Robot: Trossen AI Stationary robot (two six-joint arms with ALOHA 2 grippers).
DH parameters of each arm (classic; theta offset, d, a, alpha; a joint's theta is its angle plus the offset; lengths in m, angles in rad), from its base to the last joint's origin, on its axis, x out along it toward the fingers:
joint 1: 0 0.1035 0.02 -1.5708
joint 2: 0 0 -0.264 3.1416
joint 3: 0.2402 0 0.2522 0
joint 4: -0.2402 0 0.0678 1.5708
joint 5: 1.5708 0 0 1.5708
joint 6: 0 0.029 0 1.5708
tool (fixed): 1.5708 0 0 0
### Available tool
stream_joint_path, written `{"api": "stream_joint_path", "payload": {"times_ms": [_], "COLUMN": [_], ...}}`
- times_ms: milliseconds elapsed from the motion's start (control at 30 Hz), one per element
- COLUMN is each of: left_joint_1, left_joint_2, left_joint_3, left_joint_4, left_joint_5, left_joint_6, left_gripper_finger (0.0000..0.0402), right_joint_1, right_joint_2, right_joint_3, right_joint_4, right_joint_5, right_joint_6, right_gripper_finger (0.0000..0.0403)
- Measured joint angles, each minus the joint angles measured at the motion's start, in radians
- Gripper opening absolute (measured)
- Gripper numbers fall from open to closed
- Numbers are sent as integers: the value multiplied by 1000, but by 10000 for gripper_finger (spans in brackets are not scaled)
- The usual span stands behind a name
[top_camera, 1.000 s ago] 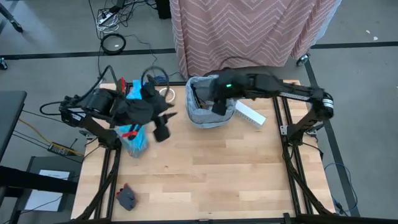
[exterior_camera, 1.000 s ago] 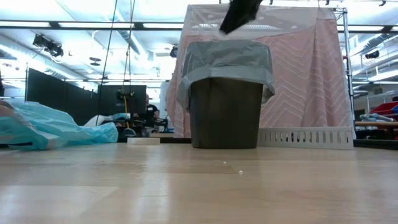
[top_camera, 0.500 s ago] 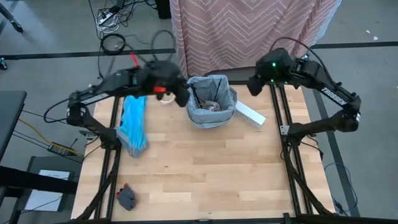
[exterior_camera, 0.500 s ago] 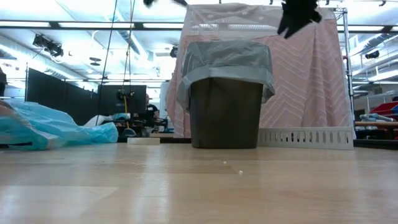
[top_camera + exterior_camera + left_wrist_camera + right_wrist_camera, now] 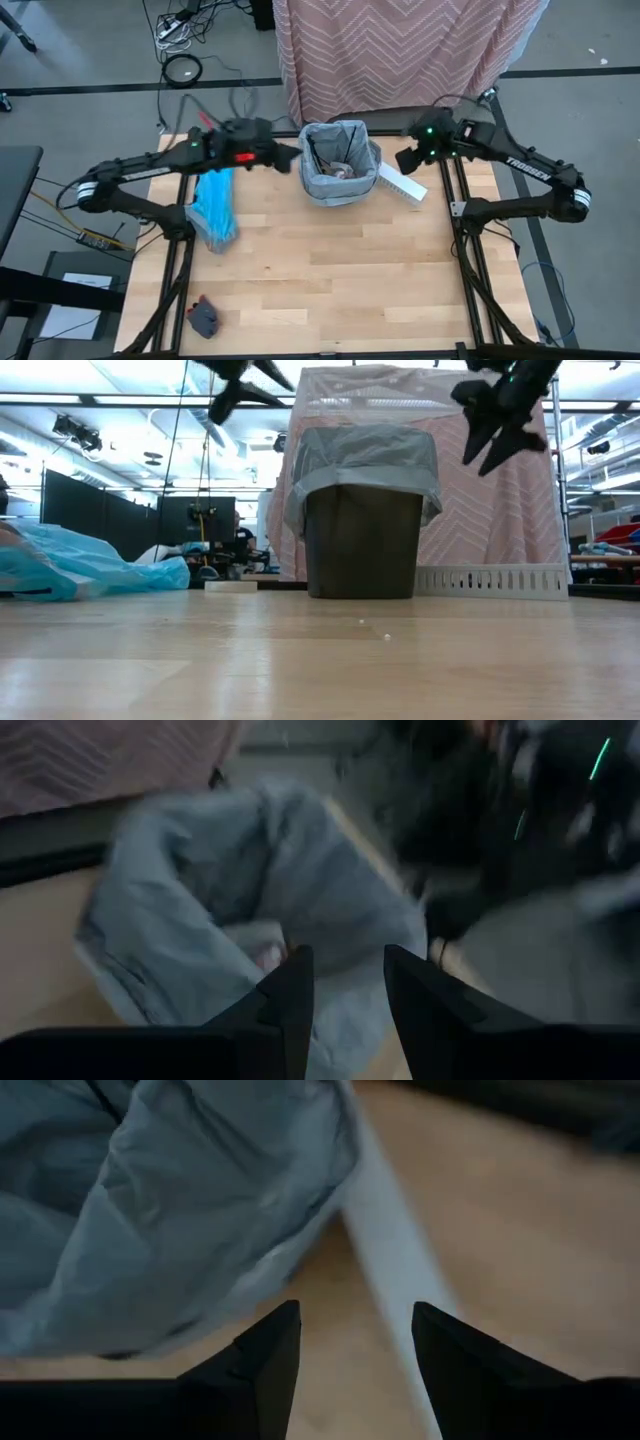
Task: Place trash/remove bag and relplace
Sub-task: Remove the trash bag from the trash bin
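Note:
A dark bin lined with the light grey bag (image 5: 340, 172) (image 5: 365, 460) stands at the table's far middle, the bag's edge folded over its rim. Trash (image 5: 336, 168) lies inside it. My left gripper (image 5: 287, 158) (image 5: 345, 988) hovers open just left of the bin, above rim height, pointing at the bag (image 5: 250, 890). My right gripper (image 5: 404, 160) (image 5: 357, 1342) hovers open just right of the bin, tipped down over the gap between the bag (image 5: 200, 1200) and a long white box (image 5: 392, 1270). The turquoise-blue bag (image 5: 214, 205) (image 5: 80, 572) lies crumpled on the table at the left.
The long white box (image 5: 402, 183) (image 5: 492, 580) lies on the table right of the bin. A small dark and red object (image 5: 203, 317) sits near the front left corner. Tiny white crumbs (image 5: 386, 636) dot the bare wood before the bin. A pink striped cloth (image 5: 400, 50) hangs behind the table.
My left gripper has swung from above the turquoise bag toward the far edge and over to the bin's left side, rolling and sinking. My right gripper has left the space over the bin, gone toward the table's right edge, rolled, and come down beside the bin.

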Motion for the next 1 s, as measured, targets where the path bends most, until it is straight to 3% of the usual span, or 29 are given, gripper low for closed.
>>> {"api": "stream_joint_path", "payload": {"times_ms": [133,233,733,867,1000], "left_joint_1": [1,1,3,3,3], "left_joint_2": [-109,-141,-147,-147,-147], "left_joint_3": [-79,-93,-93,-93,-93], "left_joint_4": [140,146,126,124,122], "left_joint_5": [-17,-28,-23,-26,-26], "left_joint_6": [-92,-97,-66,-64,-55], "left_gripper_finger": [132,132,132,132,132], "right_joint_1": [12,12,66,74,85], "right_joint_2": [-3,3,77,107,120], "right_joint_3": [-115,-159,-198,-198,-198], "right_joint_4": [211,303,428,441,439], "right_joint_5": [-101,-111,-49,-37,-36], "right_joint_6": [154,229,314,312,285], "right_gripper_finger": [182,179,167,134,71]}}
